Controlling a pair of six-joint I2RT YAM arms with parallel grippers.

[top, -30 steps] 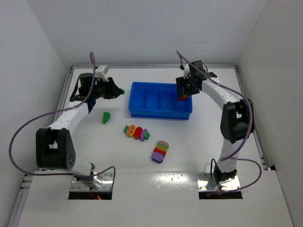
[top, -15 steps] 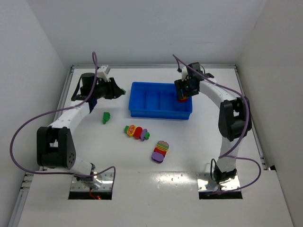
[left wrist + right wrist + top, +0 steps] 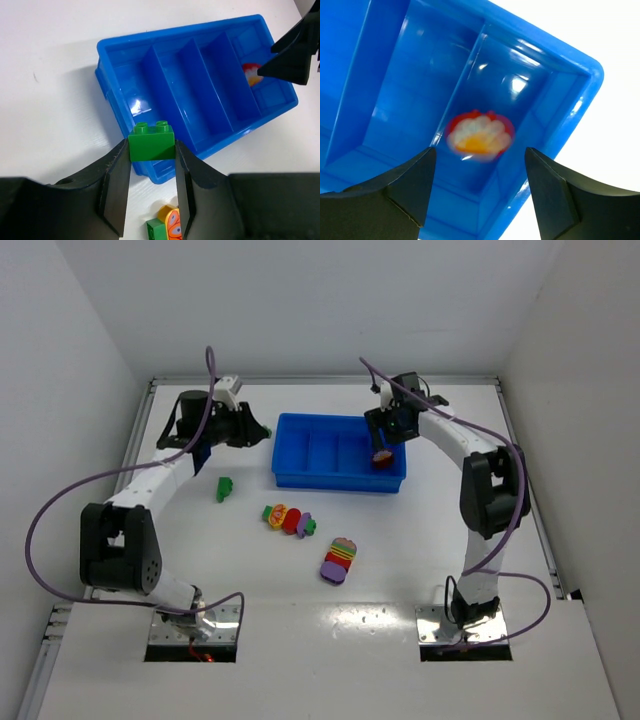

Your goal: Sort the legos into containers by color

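Blue tray (image 3: 339, 480) on the white desk (image 3: 430, 530), one brick inside it and one held beside it.
Left jaws are closed tight on a green brick (image 3: 151, 143) by the tray's left end. Right jaws stand wide apart, holding nothing, over the right end box. A blurry red brick (image 3: 479, 135) is in that box. A loose green brick (image 3: 224, 488), a mixed clump (image 3: 288, 519) and a purple clump (image 3: 338, 561) lie on the desk.

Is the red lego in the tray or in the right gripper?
In the tray: the red lego is in an end compartment, right gripper open.
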